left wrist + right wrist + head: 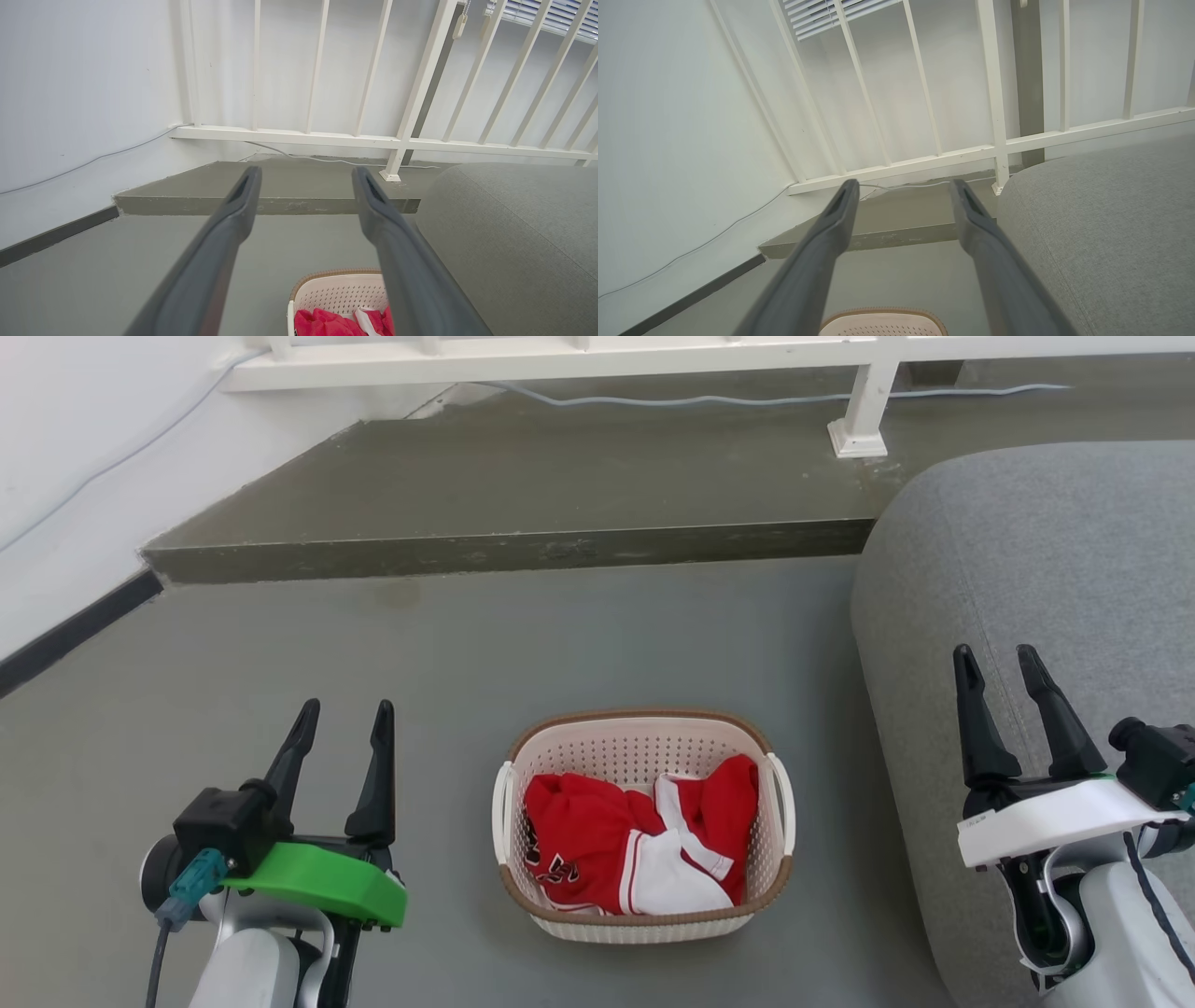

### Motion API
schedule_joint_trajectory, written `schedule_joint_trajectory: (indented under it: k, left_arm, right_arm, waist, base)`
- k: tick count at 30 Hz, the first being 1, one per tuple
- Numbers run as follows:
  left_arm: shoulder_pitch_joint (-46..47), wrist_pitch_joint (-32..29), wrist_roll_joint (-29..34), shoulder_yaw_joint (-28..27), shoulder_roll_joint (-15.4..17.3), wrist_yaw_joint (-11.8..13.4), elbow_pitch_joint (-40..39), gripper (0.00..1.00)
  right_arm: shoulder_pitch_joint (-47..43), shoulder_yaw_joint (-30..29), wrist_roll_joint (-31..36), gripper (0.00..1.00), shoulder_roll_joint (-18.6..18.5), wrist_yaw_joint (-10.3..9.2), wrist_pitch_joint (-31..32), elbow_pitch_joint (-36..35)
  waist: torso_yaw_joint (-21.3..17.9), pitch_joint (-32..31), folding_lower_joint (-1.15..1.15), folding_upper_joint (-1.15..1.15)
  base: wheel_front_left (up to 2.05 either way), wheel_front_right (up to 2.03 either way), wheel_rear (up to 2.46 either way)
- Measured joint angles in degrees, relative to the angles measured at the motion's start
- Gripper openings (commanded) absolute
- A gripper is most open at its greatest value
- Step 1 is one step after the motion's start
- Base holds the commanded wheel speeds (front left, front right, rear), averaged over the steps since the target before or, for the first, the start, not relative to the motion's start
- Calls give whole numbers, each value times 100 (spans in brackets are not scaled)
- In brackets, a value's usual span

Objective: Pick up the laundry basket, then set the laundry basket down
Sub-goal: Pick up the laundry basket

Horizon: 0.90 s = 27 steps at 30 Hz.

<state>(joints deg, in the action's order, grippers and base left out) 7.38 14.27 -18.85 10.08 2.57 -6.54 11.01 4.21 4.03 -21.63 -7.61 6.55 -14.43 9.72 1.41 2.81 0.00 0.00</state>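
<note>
basket on the floor between two open pincers

the small cream-white perforated plastic laundry basket (644,749) with its brown woven-look rim stands upright on the grey floor (373,653), not yet lifted. a crumpled red and white garment (635,840) lies in it, filling the lower part and staying under the rim.

its two white side handles face left (502,803) and right (782,803), one toward each arm, so the basket sits crosswise between them. from this angle it looks nearly as deep as it is wide, so its long axis cannot be told firmly.

the left pincer (346,709) has its fingers moderately apart and holds nothing. the right pincer (994,655) is likewise spread and empty. both point forward, away from the robot, with the basket inward of each and lower. in the wrist views the basket peeks in at the bottom edge. the left pincer looks a little nearer.

the right pincer shows in front of a large rounded grey fabric cushion (1046,551), which lies just beside the basket's right side. reaching that handle probably leaves little room.
</note>
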Motion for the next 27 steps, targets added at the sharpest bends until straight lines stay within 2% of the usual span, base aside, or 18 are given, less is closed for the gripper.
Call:
schedule_joint_trajectory:
  k: [12, 27]
  left_arm:
    - [94, 0, 8, 11, -7, -3, -71, 100]
    - [703, 18, 54, 169, -21, -33, 15, 100]
  right_arm:
    - [4, -27, 10, 100, 18, 10, 0, 67]
    - [513, -93, -11, 100, 19, 51, -1, 583]
  waist:
    - [-47, 323, 0, 0]
    - [-139, 1177, 0, 0]
  base:
    - [0, 0, 0]
    - [0, 0, 0]
